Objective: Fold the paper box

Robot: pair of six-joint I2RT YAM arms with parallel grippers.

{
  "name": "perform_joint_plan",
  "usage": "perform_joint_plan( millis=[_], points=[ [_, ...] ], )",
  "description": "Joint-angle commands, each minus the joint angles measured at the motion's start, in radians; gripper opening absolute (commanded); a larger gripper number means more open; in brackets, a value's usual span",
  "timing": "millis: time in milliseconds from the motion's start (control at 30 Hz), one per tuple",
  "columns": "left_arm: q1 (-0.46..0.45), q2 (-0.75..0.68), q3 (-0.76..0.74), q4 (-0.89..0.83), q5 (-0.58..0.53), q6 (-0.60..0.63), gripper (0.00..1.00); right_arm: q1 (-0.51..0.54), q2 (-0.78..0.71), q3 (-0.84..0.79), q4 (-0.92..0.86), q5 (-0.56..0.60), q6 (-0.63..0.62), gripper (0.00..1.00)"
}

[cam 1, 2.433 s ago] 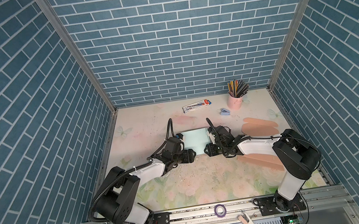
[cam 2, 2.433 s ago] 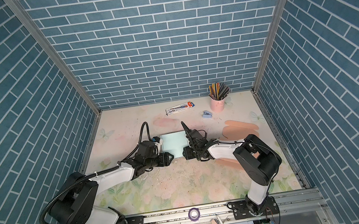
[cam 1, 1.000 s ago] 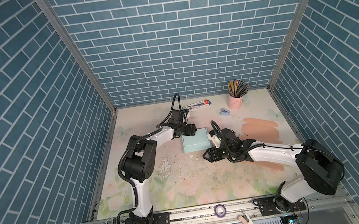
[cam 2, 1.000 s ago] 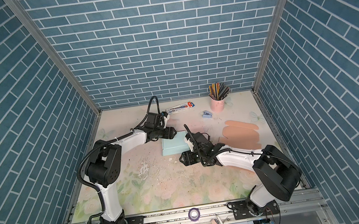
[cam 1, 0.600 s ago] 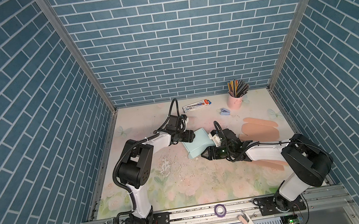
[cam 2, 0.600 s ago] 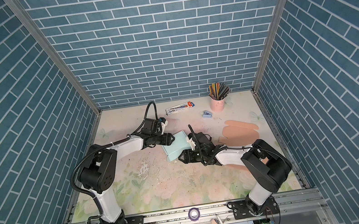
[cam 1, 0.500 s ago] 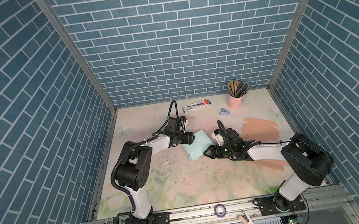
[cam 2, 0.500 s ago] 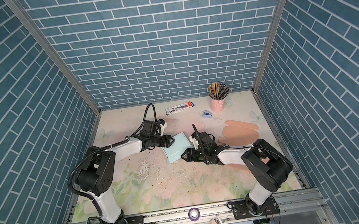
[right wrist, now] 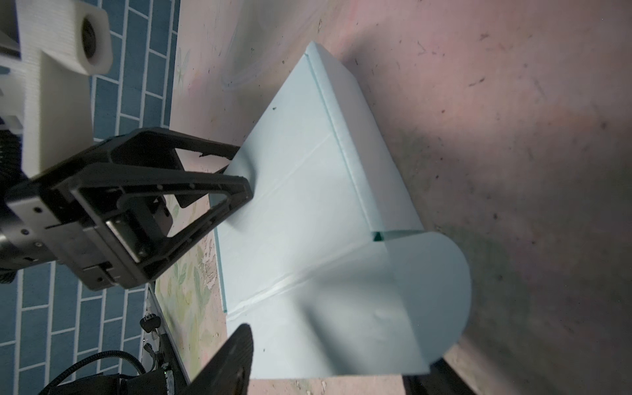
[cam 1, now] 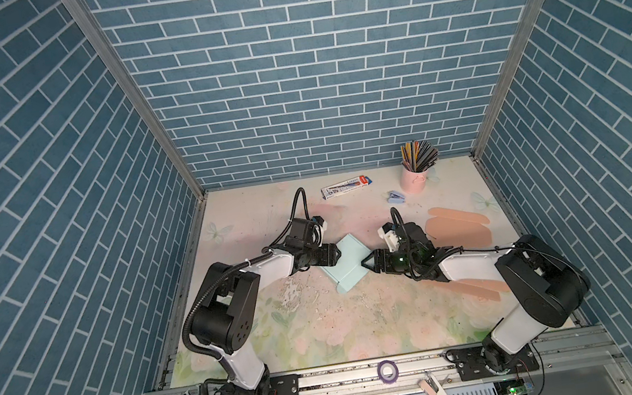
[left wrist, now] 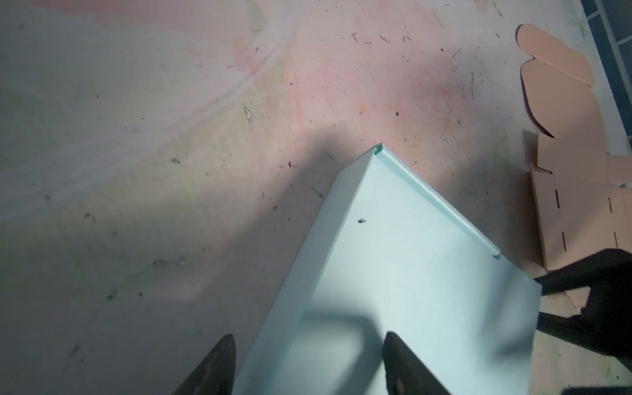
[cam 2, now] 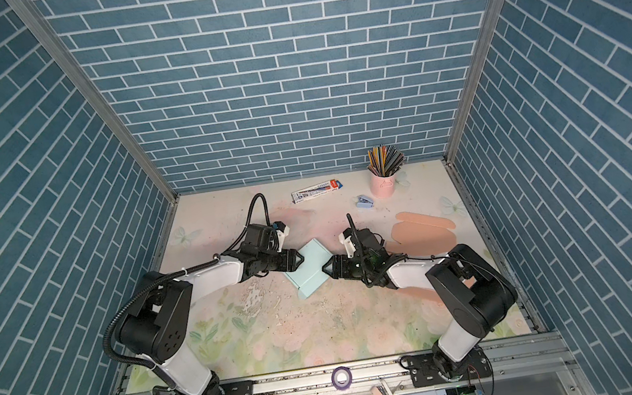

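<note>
Right wrist view alone: rounded flap (right wrist: 431,290) of paper box (right wrist: 301,205); left gripper (right wrist: 241,167), right gripper (right wrist: 333,362) both spread-jawed astride it.

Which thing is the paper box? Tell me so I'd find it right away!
Look at the flowery table inside the blue brick walls, then its middle, where the left gripper and right gripper nearly meet. The paper box lies between them: pale blue-green and partly folded, while the card sheets beside it are peach and flat.
</note>
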Motion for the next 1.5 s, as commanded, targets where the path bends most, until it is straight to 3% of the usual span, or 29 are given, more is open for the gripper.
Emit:
perform_joint_plan(
  millis=[0,467,867,1100,1467],
  points=[
    [-0.005,-0.042,-0.033,-0.008,0.031,-0.032,0.69,-0.008,-0.011,0.021,0.007,-0.012,0.01,0.67],
    [-0.015,-0.182,-0.127,-0.044,0.012,-0.088,0.7,-0.038,-0.038,0.032,-0.077,0.007,-0.042,0.67],
    [0.048,-0.076,-0.019,-0.066,0.04,-0.062,0.64,0.025,-0.052,-0.032,-0.012,-0.021,0.021,0.67],
    [0.075,-0.062,-0.034,-0.045,0.004,-0.068,0.55,0.049,0.003,-0.017,0.052,-0.039,0.052,0.66],
    [0.08,-0.022,-0.028,-0.042,0.006,-0.037,0.51,0.058,0.017,0.014,0.049,-0.05,0.047,0.66]
  ],
)
